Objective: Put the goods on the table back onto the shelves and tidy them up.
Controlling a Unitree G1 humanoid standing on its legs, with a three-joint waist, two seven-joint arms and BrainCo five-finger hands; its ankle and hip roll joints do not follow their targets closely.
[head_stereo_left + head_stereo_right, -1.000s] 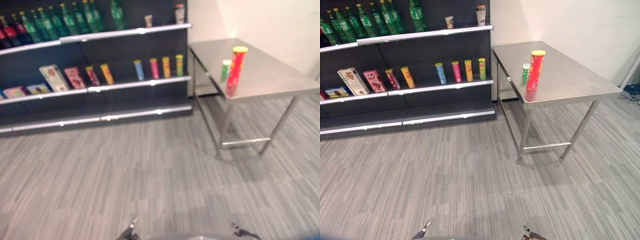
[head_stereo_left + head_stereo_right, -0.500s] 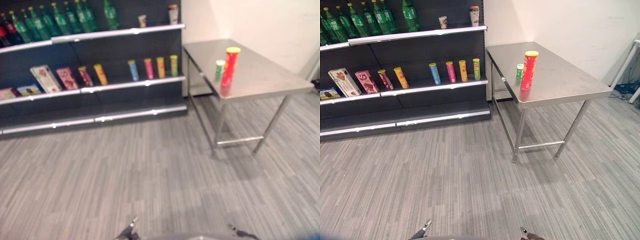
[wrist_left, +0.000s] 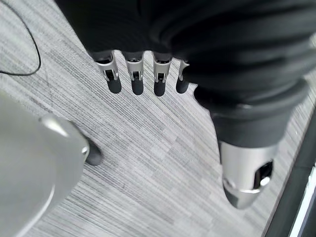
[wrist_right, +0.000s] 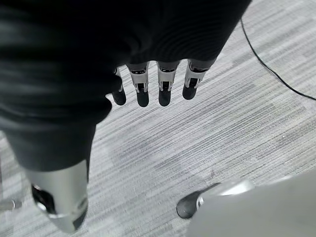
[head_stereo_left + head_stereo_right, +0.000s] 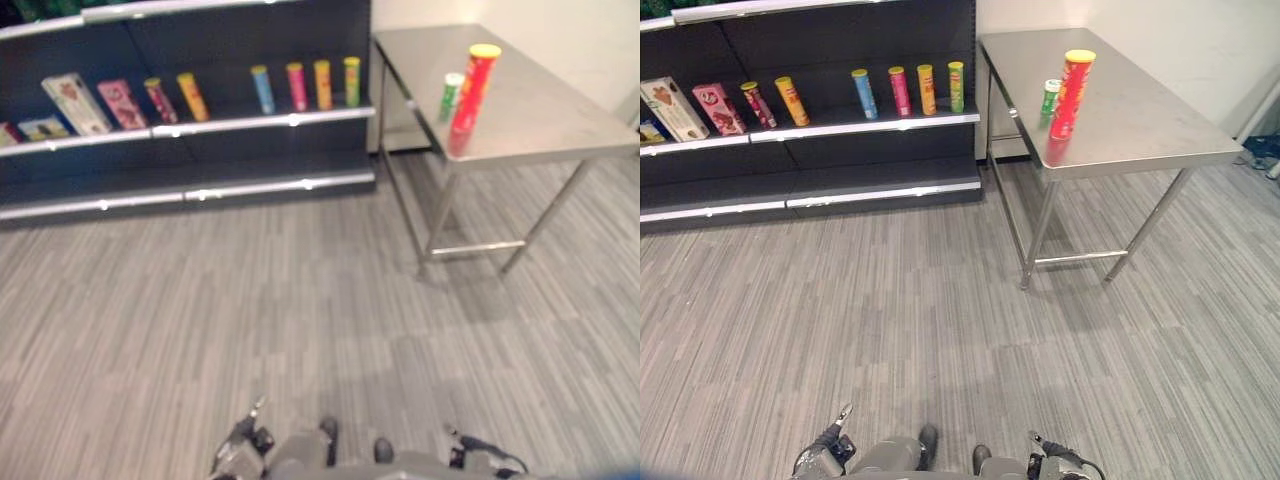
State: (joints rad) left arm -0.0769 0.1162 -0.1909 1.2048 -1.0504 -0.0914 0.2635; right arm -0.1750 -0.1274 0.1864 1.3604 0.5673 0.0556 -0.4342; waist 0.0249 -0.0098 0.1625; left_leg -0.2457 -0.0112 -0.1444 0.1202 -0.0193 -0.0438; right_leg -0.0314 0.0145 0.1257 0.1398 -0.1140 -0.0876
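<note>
While the dark shelves fill the upper left of the frame, a steel table stands at upper right on the grey striped floor. Near the table's front left edge a tall red can with a yellow lid stands upright, a short green can just beside it. Left hand and right hand hang empty, fingers relaxed and straight.

the shelves' top tier is cut off by the upper edge — the boxes' print is too small to tell — and the bench's far end is in frame.
</note>
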